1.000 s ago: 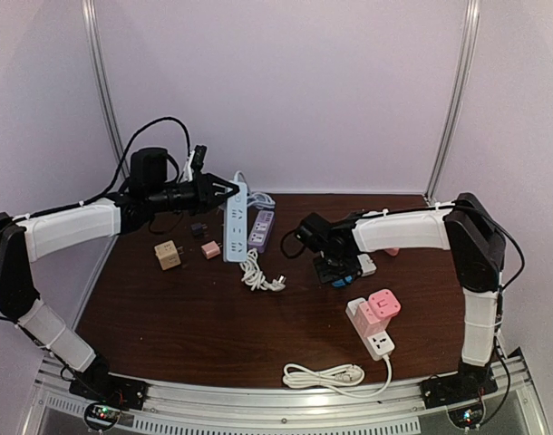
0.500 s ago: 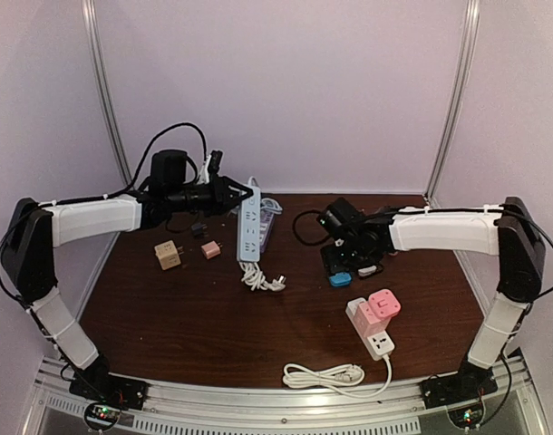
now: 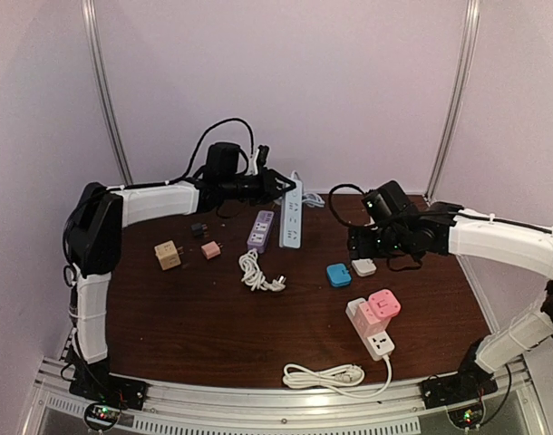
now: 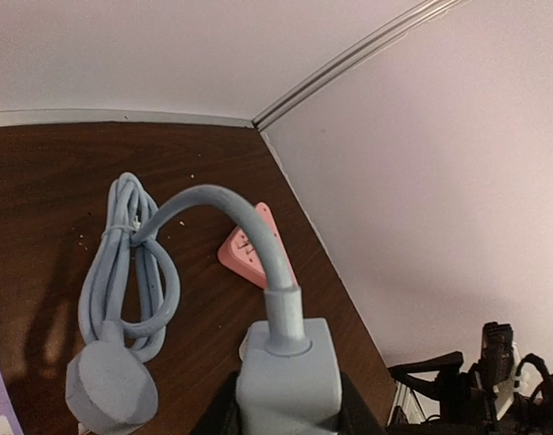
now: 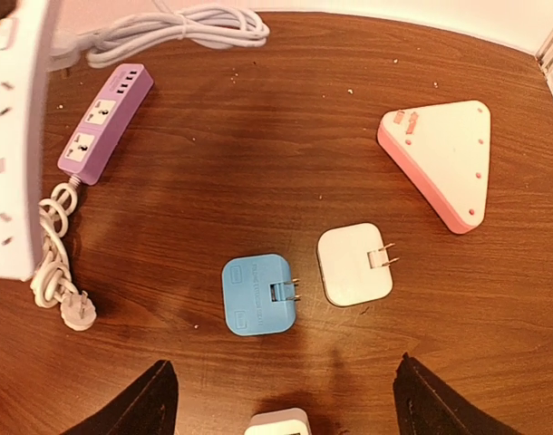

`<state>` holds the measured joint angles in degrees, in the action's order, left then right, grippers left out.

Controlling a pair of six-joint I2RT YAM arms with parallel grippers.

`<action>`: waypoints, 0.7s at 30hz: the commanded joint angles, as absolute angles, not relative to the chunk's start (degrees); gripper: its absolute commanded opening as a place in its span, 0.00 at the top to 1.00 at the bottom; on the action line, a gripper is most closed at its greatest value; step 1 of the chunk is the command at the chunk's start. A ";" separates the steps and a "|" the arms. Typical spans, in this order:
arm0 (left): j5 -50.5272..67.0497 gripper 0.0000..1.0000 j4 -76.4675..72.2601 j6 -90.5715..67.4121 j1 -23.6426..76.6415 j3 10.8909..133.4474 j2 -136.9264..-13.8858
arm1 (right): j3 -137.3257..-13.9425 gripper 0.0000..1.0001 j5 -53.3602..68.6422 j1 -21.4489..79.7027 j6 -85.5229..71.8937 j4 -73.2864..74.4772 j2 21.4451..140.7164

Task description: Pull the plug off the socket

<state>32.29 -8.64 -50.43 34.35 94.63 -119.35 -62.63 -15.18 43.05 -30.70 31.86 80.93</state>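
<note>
site: robot lab cell | walls: bare pale panels, metal posts (image 3: 102, 95) | bench (image 3: 186, 317): dark wood, arms (image 3: 154, 201) bolted to slotted rail (image 3: 258, 420) | props: loose power strips (image 3: 260, 229), plug adapters (image 3: 338, 275)

Ahead of my right gripper (image 5: 284, 381), jaws spread wide, the tabletop (image 5: 258, 181) runs bare save the blue adapter (image 5: 257, 294) and white adapter (image 5: 354, 265) lying side by side mid-lane. The pink triangular socket (image 5: 440, 163) bounds it on the right, the purple strip (image 5: 104, 136) and coiled cord (image 5: 57, 272) on the left, where the white strip (image 5: 9, 136) clamped in my left gripper (image 3: 281, 184) overhangs
</note>
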 commanded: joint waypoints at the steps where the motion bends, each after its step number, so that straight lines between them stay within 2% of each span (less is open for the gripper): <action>1: 34.40 1.00 -9.66 -49.87 34.40 109.04 -129.73 | -61.21 0.17 -14.67 42.65 -32.87 32.30 77.32; 9: 35.60 1.00 2.68 -49.98 34.63 131.88 -147.30 | -58.25 0.14 -13.24 42.64 -34.76 32.57 73.50; 15: 35.32 0.97 4.51 -52.34 33.78 133.24 -151.54 | -57.83 0.11 -11.00 42.69 -34.27 32.71 72.77; 16: 35.28 0.95 4.80 -52.47 33.61 133.06 -151.68 | -57.91 0.10 -10.46 42.63 -34.17 32.81 72.77; 19: 35.16 0.77 5.67 -52.00 33.41 133.04 -151.53 | -57.92 0.09 -8.48 42.65 -33.80 33.32 72.41; 21: 34.84 0.70 6.80 -51.78 33.24 133.15 -151.25 | -57.88 0.08 -7.62 42.71 -33.58 34.07 71.89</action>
<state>34.00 7.77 -51.57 34.04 130.76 -151.63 -58.43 -10.20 42.96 -33.87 32.47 74.13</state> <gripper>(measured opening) 0.266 0.916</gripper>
